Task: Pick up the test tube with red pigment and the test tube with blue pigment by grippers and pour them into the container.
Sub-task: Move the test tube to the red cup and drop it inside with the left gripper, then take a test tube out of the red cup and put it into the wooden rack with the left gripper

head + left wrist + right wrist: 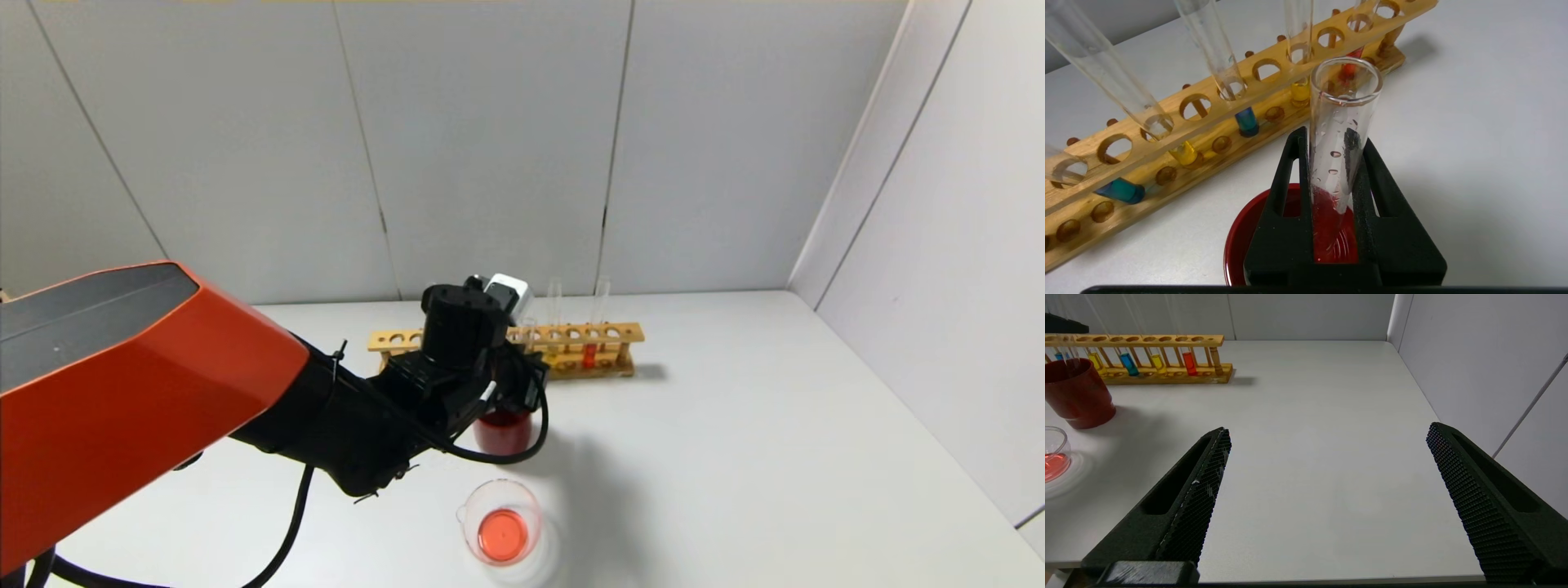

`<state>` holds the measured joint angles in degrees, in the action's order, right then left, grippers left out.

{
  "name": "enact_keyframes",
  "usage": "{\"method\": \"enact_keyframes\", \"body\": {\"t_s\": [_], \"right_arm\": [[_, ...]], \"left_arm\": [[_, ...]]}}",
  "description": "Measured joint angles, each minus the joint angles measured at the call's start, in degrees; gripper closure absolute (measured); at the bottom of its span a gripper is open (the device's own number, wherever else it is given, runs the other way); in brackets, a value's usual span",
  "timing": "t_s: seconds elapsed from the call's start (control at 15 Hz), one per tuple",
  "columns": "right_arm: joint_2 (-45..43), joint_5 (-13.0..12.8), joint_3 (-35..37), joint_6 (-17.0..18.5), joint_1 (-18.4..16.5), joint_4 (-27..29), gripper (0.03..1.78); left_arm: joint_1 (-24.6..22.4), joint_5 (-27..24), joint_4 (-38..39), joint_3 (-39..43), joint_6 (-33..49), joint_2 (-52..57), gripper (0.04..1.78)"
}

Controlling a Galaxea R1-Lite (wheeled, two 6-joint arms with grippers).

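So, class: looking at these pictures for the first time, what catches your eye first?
The left gripper, clamped on an emptied test tube above the dark red cup. Then the beaker of red liquid near the table's front edge, and the wooden rack of coloured tubes behind.

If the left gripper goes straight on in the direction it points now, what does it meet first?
Probably the long wooden test tube rack. The left gripper, shut on an emptied clear glass tube above the dark red cup, points towards it; depth is unclear.
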<state>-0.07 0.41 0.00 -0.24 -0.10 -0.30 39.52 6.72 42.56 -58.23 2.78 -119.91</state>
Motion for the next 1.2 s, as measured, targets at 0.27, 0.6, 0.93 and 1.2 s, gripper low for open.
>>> {"method": "enact_keyframes", "body": {"t_s": [0.27, 0.6, 0.93, 1.2], "right_arm": [[0.0, 0.0, 0.0, 0.0, 0.0, 0.0, 0.06], [0.0, 0.0, 0.0, 0.0, 0.0, 0.0, 0.06], [0.0, 0.0, 0.0, 0.0, 0.0, 0.0, 0.06], [0.0, 0.0, 0.0, 0.0, 0.0, 0.0, 0.06]], "left_arm": [[-0.2, -0.1, -0.1, 0.2, -0.1, -0.7, 1.48], [-0.2, 0.0, -0.1, 0.4, -0.6, -0.7, 1.08], [-0.2, 0.0, 0.0, 0.9, -1.7, 0.2, 0.3], [-0.1, 0.3, 0.0, 3.8, -3.9, 5.5, 0.07]]}}
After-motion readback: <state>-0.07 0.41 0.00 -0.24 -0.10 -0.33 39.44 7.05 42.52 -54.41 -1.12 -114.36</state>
